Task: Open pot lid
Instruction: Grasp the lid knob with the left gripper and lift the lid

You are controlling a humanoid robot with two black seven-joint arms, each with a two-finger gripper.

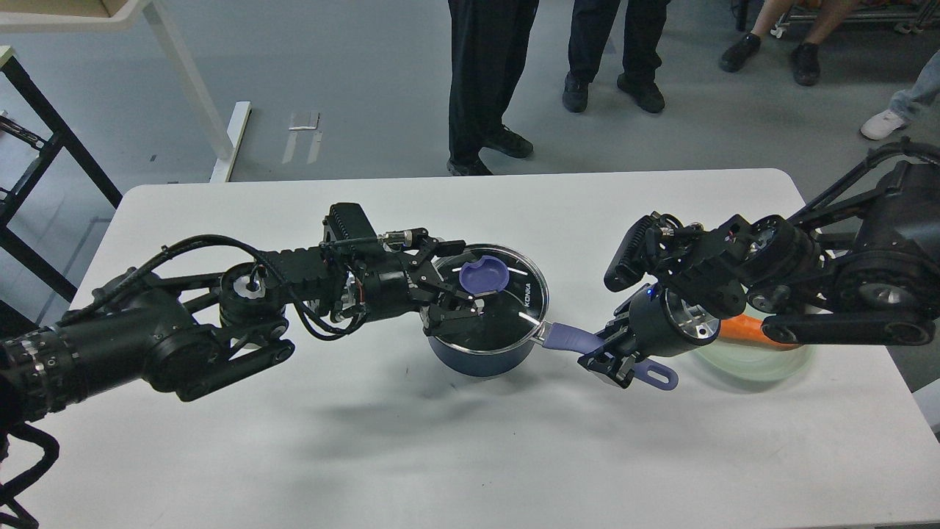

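A dark blue pot (481, 356) stands at the middle of the white table (367, 455), with a glass lid (514, 312) on it. The lid has a purple knob (485, 276). My left gripper (455, 283) is open, low over the lid's left side; its far finger reaches toward the knob and its near finger lies over the glass. My right gripper (611, 361) is shut on the pot's purple handle (576, 341), whose end (657, 376) sticks out past it.
A pale green plate (756, 360) with an orange carrot (742, 328) lies under my right arm. Several people's legs (485, 81) stand just beyond the table's far edge. A white table leg (187, 81) and a black frame (44, 139) stand far left.
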